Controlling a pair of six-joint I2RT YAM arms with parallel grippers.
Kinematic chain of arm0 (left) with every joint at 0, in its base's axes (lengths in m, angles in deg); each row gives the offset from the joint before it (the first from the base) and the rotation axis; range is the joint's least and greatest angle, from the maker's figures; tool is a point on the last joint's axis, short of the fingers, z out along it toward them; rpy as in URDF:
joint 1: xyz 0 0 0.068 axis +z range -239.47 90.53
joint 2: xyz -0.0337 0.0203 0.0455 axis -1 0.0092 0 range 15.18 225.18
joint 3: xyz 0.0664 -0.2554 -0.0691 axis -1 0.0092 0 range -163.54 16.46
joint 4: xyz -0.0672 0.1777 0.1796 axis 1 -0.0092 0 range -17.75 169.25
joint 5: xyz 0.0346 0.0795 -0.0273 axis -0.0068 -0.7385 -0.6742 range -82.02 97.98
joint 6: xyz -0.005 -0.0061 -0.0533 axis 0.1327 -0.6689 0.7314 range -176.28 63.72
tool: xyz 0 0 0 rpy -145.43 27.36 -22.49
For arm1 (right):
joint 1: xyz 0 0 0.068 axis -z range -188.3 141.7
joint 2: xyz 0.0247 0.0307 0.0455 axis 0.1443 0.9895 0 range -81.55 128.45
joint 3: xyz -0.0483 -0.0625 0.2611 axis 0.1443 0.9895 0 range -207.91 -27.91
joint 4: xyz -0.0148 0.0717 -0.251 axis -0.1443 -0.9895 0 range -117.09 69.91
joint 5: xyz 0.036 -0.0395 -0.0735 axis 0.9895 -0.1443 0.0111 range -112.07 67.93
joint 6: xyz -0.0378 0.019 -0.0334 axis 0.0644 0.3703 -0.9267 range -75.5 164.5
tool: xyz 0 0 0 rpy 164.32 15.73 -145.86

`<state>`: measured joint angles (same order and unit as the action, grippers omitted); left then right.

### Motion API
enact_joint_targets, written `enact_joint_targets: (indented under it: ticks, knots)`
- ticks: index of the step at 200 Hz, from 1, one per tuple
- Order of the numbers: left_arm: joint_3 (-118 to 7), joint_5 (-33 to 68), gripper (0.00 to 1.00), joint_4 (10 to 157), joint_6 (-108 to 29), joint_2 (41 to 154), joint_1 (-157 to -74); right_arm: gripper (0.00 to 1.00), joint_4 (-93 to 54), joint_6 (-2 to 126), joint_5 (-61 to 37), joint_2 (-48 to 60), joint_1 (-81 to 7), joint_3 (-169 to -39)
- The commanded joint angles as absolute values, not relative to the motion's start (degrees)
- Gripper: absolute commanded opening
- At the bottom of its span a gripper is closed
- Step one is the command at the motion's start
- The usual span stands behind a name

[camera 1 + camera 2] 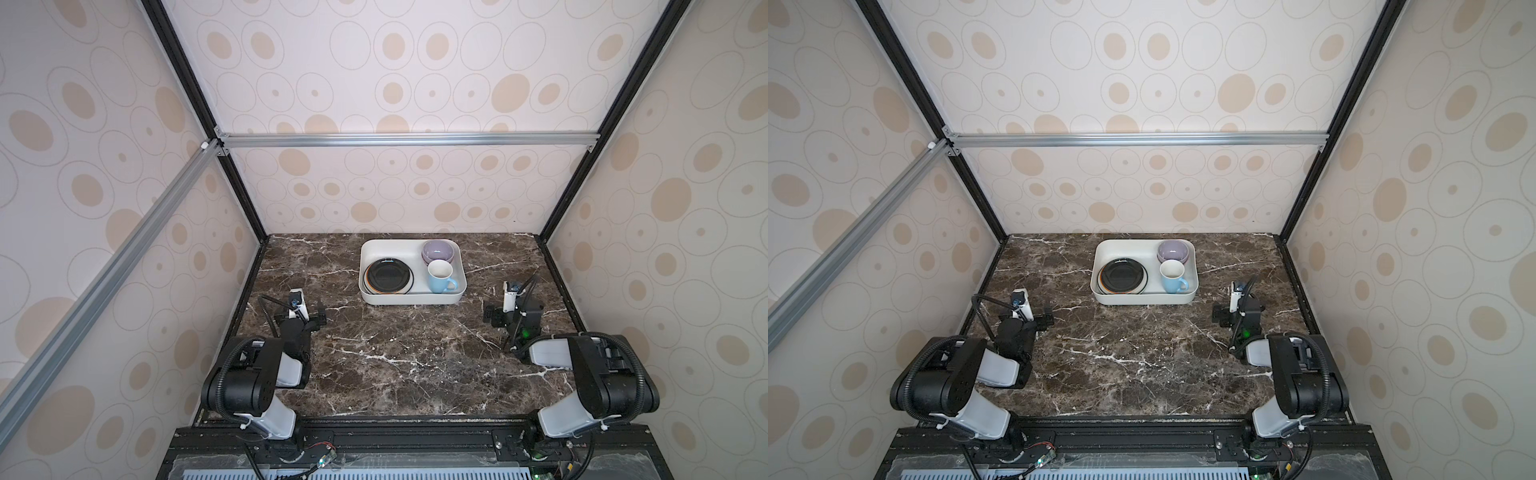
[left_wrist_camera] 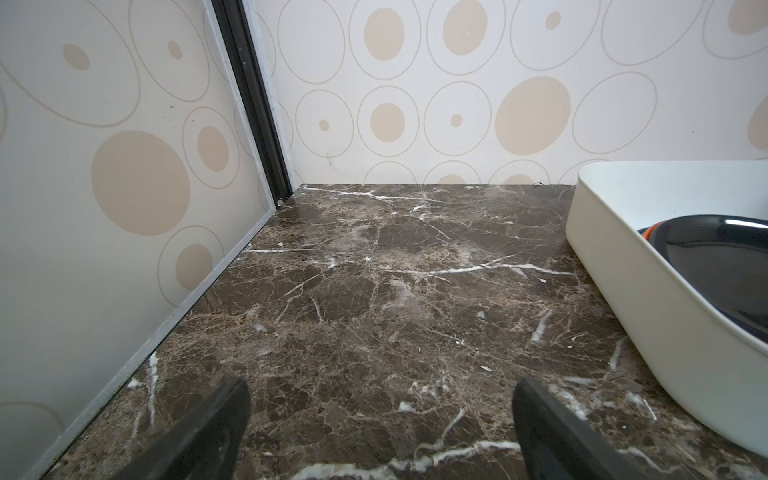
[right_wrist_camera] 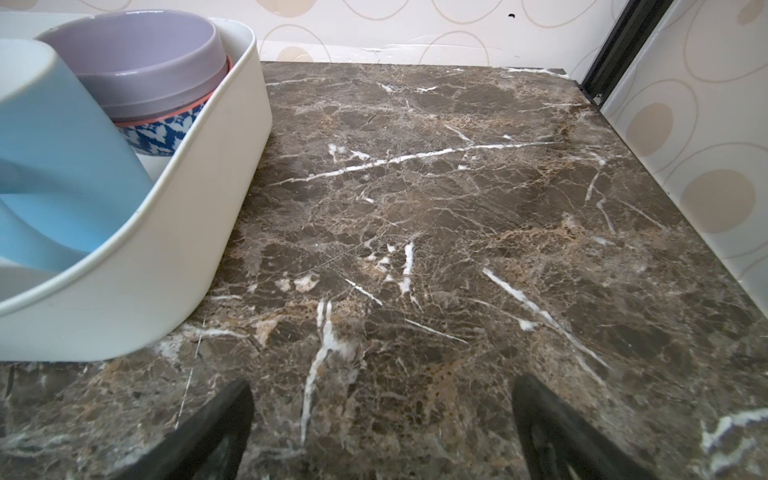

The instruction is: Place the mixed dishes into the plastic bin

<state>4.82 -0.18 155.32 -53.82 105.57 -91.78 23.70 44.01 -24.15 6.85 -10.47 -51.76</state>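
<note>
The off-white plastic bin point(image 1: 411, 298) point(image 1: 1144, 298) stands at the back middle of the marble table. In its left half lies an upturned plate point(image 1: 388, 275) point(image 1: 1122, 274), black with an orange edge, on top of a white plate. The lavender bowl point(image 1: 437, 251) point(image 3: 137, 62) sits upright in the far right corner, over a blue-and-white patterned piece. The light-blue mug point(image 1: 440, 278) point(image 3: 62, 166) stands upright in front of it. My left gripper point(image 1: 305, 313) point(image 2: 382, 388) and right gripper point(image 1: 511, 311) point(image 3: 382, 388) hover open and empty on either side of the bin.
Patterned walls with black corner posts close in the table on the left, back and right. The bin's wall point(image 2: 648, 299) point(image 3: 166, 257) lies close beside each gripper. Both arm bases sit at the front edge.
</note>
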Motion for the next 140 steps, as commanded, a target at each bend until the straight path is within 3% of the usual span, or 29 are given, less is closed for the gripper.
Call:
enact_joint_targets:
  ticks: [1, 140]
  knots:
    - [3.3, -0.8, 0.99, 156.6, -55.2, 105.8, -91.9, 1.0, 24.9, 43.4, -24.6, 6.5, -10.7, -52.3]
    - [3.6, -0.8, 0.99, 157.0, -55.2, 105.6, -91.9, 1.0, 24.8, 43.4, -24.6, 6.5, -10.6, -52.3]
